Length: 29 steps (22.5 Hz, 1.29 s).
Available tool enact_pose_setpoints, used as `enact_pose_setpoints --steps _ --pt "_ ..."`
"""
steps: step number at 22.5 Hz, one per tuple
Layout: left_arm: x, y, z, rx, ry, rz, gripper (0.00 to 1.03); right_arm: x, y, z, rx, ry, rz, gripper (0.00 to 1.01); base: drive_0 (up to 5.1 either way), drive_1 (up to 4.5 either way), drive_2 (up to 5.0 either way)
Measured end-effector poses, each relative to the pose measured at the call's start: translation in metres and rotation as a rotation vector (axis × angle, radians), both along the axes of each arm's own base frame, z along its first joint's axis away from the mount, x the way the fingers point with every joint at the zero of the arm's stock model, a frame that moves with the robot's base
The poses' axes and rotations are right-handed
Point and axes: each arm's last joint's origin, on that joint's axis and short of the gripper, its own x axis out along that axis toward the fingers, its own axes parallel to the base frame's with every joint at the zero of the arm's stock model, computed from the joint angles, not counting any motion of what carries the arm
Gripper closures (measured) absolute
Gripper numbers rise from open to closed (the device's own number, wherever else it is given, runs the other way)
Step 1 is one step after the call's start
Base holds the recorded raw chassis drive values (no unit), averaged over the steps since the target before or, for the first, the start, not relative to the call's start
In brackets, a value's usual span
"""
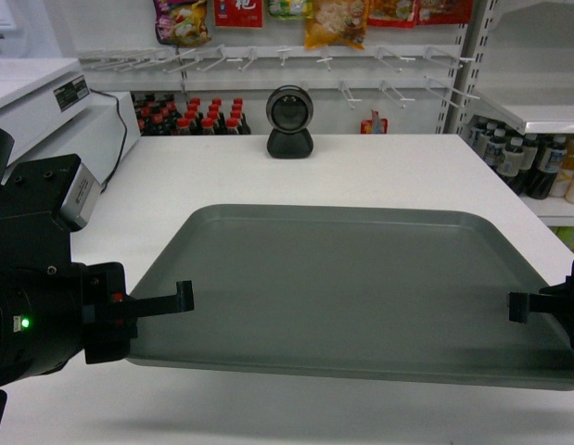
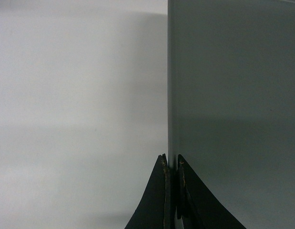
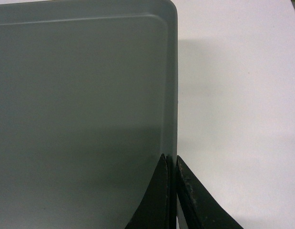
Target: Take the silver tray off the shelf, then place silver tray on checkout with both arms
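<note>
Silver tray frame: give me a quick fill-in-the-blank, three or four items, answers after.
1. The silver tray is gripped on its rim by ____ grippers.
2. The left gripper pinches the tray's ____ edge.
3. Behind the tray on the checkout stands a round black ____.

Answers: both; left; scanner
</note>
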Motion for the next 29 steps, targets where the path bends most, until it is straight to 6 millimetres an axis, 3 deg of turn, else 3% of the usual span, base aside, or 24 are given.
enact_pose_setpoints --steps 12,16,21,24,27,29 --pt "0.0 0.0 0.0 0.0 0.001 0.0 1.0 0.0 0.0 0.0 -0.001 0.002 0.0 0.98 0.0 0.73 -0.7" --pt "0.008 -0.007 -0.006 0.129 -0.181 0.08 1.0 0.003 0.0 -0.004 0.023 -0.138 0.048 0.98 0.0 0.0 0.0" --pt "0.039 -0.014 -0.009 0.222 -0.297 0.122 1.0 0.03 0.001 -0.013 0.04 -0.3 0.09 0.98 0.0 0.0 0.0" --pt "0.067 -0.018 -0.013 0.232 -0.327 0.104 1.0 0.057 0.0 -0.019 0.037 -0.358 0.086 0.98 0.0 0.0 0.0" --pt "0.088 -0.018 -0.031 0.256 -0.301 0.099 0.99 0.079 0.003 -0.03 0.02 -0.357 0.091 0.98 0.0 0.0 0.0" --pt "0.098 -0.017 -0.051 0.272 -0.24 0.098 0.99 0.093 0.006 -0.047 0.008 -0.31 0.103 0.98 0.0 0.0 0.0"
